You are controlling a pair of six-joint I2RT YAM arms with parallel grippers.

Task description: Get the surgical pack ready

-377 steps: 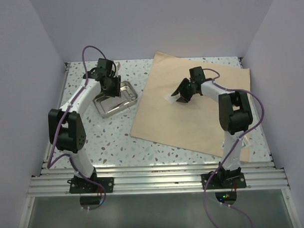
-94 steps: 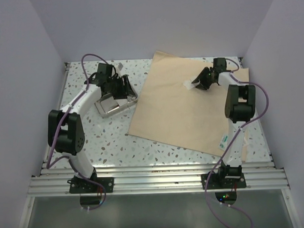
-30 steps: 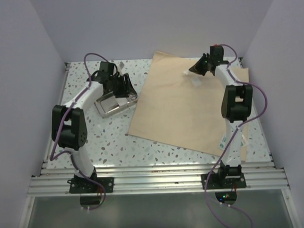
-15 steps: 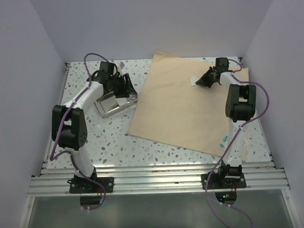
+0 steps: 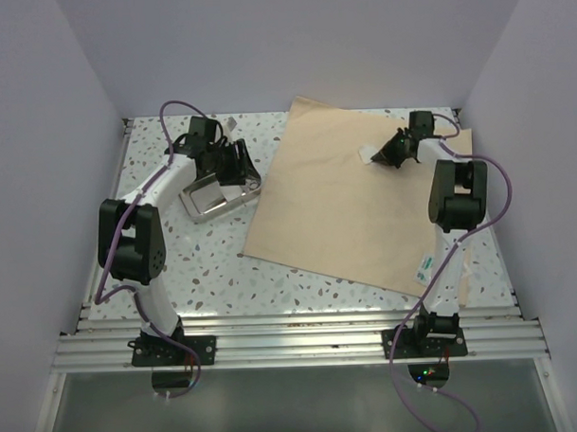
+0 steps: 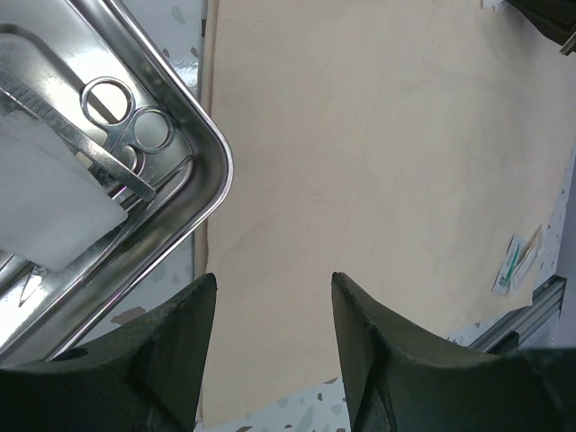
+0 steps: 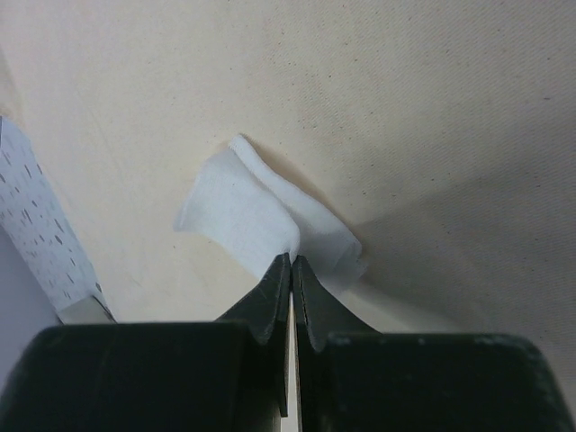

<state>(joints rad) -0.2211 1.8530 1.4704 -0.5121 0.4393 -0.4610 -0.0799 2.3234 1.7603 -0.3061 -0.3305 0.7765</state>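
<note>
Speckled grey table (image 5: 177,267) boxed in by pale lilac walls (image 5: 39,139), with a ribbed metal rail (image 5: 293,344) across the near edge and both arm bases bolted onto it. Just past the rail on the right, a small packet (image 5: 427,265) with a green streak, lying on the near right corner of the wrap (image 5: 354,204). Same packet (image 6: 515,265) also visible from the left wrist cam, way off at the edge. Wrap spread flat as one big tan sheet, skewed a bit, covering most of the right half of the table and passing under the right arm. Further back on the left, shiny tray (image 5: 217,215) sitting on the bare table right beside the wrap's left edge, maybe lapping it a touch, can't really tell. Up close from the left wrist, tray rim (image 6: 211,144) rounded at the corner, with scissors (image 6: 126,112) inside, ring handles toward that corner, and a white pad (image 6: 45,207) lying over the blades. Left gripper (image 5: 235,166) hovering over the tray's right side, fingers (image 6: 171,360) spread wide apart with nothing between them, just tan cloth below. Farthest back, right gripper (image 5: 381,154) low over the far right part of the wrap, clamped tight on a crumpled white gauze (image 5: 366,154). From the right wrist, black fingertips (image 7: 270,297) pressed together on the gauze (image 7: 243,216), loose end curling out to the left, dark shadow on the cloth beside it. The gauze actually touches the wrap.
</note>
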